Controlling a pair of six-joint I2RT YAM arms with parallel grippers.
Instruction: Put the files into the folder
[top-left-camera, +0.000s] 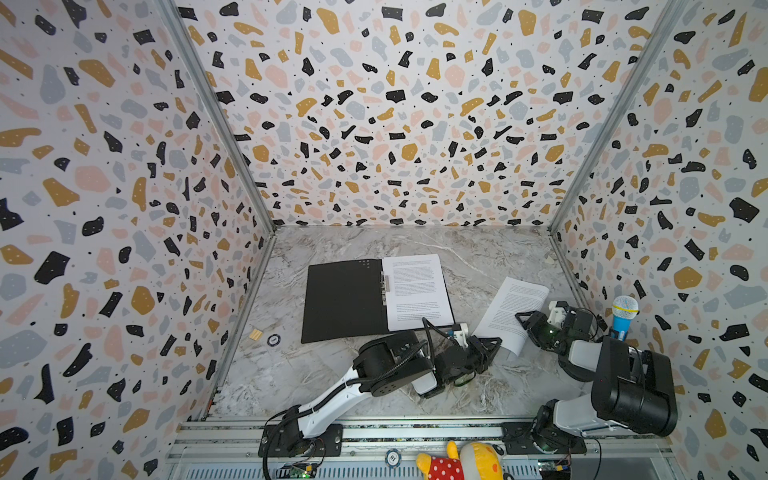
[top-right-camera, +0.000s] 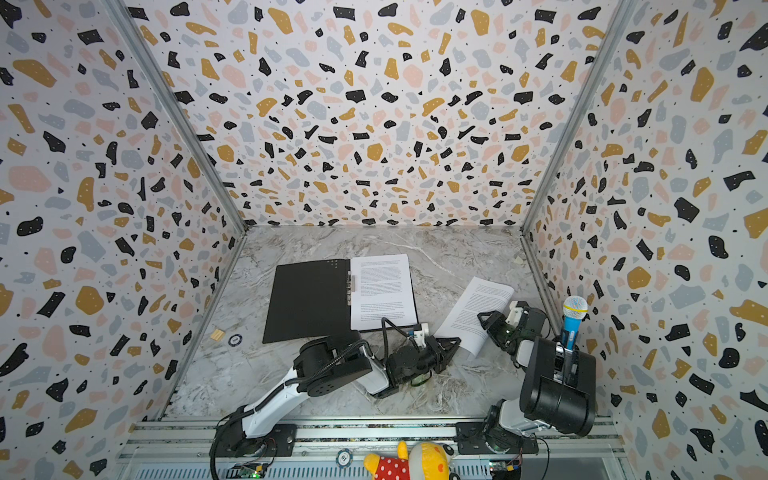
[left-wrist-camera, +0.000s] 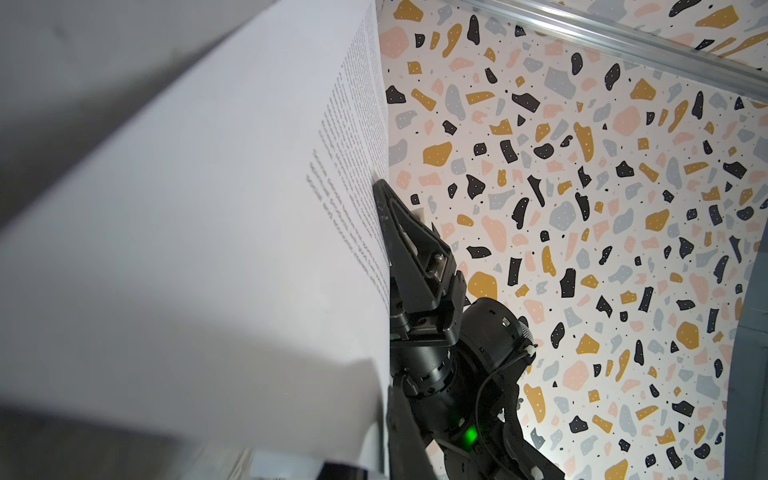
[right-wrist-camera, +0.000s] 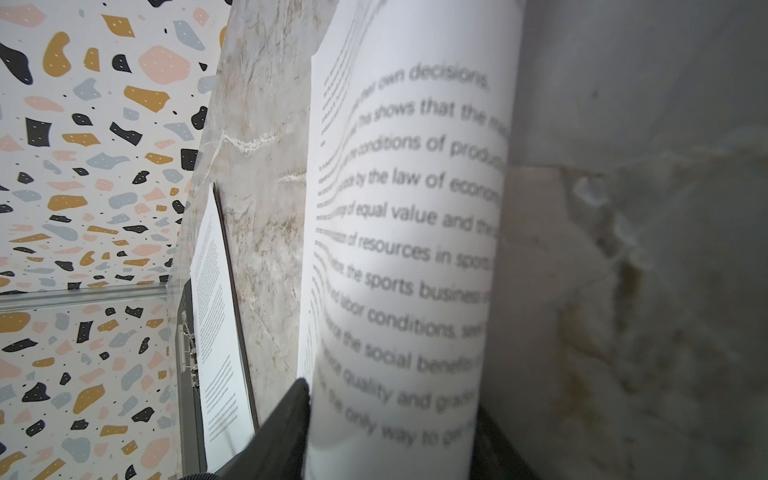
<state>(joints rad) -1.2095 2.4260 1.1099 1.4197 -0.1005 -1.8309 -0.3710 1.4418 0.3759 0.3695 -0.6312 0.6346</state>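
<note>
Centre of both top views: the folder (top-left-camera: 345, 301) lies open and flat on the grey marbled counter (top-left-camera: 291, 374). It's matte black inside, with a small cluster of pale dots in its upper corner. A slim metal spine clip (top-left-camera: 385, 284) glints along the fold. On the folder's right half sits the filed sheet (top-left-camera: 415, 291), smooth and white, packed with black print too fine to read from up here.

Over to the right, the loose sheet (top-left-camera: 509, 311) is bowed and tilted between the two arms. The right gripper (top-left-camera: 523, 322) doesn't hold it yet. In the right wrist view the sheet curls between two dark fingers (right-wrist-camera: 291, 419), the jaws part-way apart on either side of the curl. The print reads large there: "the law of", "of equal value", "the sports business", "labor conditions", "the only way to".

The left gripper (top-left-camera: 496, 343) noses the loose sheet's lower edge. Whether its jaws are pinching the paper, I cannot tell.

Far right stands a blue toy microphone (top-left-camera: 623, 318) with a white-and-yellow mesh head. At the bottom edge lies a yellow plush toy (top-left-camera: 469, 461) in red polka dots. Terrazzo-print walls (top-left-camera: 124, 208) stand all round.
</note>
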